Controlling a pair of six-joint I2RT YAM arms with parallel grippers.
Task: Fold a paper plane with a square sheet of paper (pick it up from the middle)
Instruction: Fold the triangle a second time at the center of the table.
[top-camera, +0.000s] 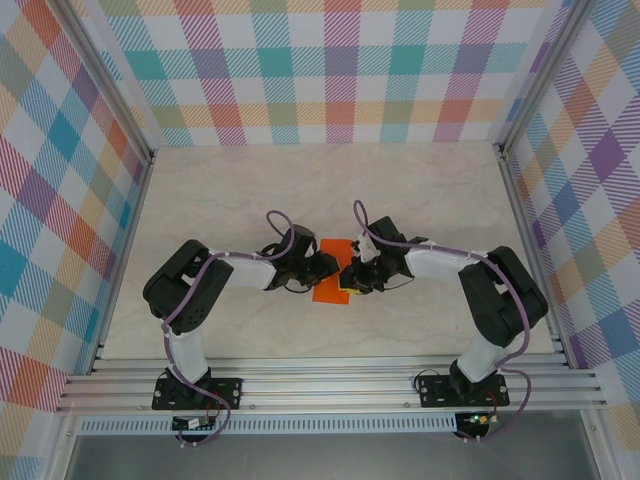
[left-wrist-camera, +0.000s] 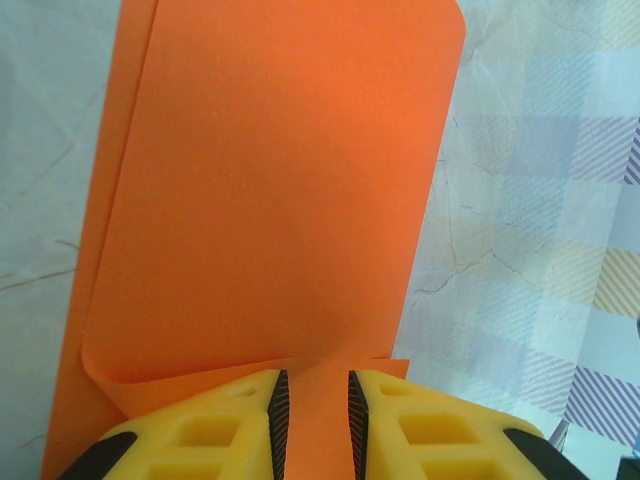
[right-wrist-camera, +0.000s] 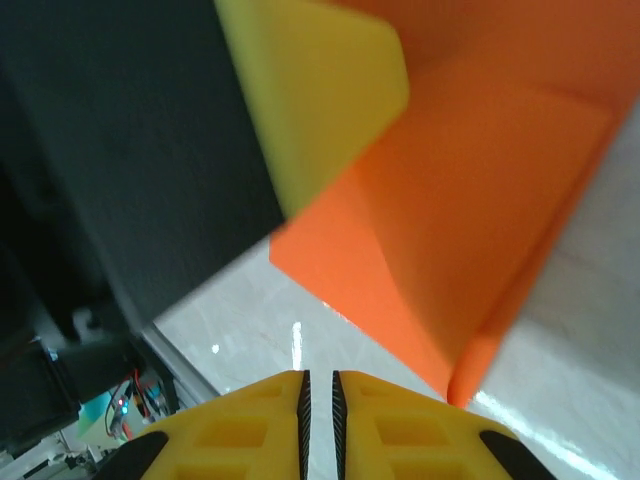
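Both grippers flank folded orange paper (top-camera: 331, 282), left fingers (left-wrist-camera: 276, 415) pinching edge

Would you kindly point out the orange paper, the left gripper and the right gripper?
orange paper (left-wrist-camera: 270, 190), left wrist view, middle of the folded-over flap.
left gripper (left-wrist-camera: 310, 410), left wrist view, between its yellow fingertips, on the paper's edge.
right gripper (right-wrist-camera: 318, 410), right wrist view, narrow gap between its fingertips.

Yellow fingers (left-wrist-camera: 230, 430), black-and-white arms, purple cables
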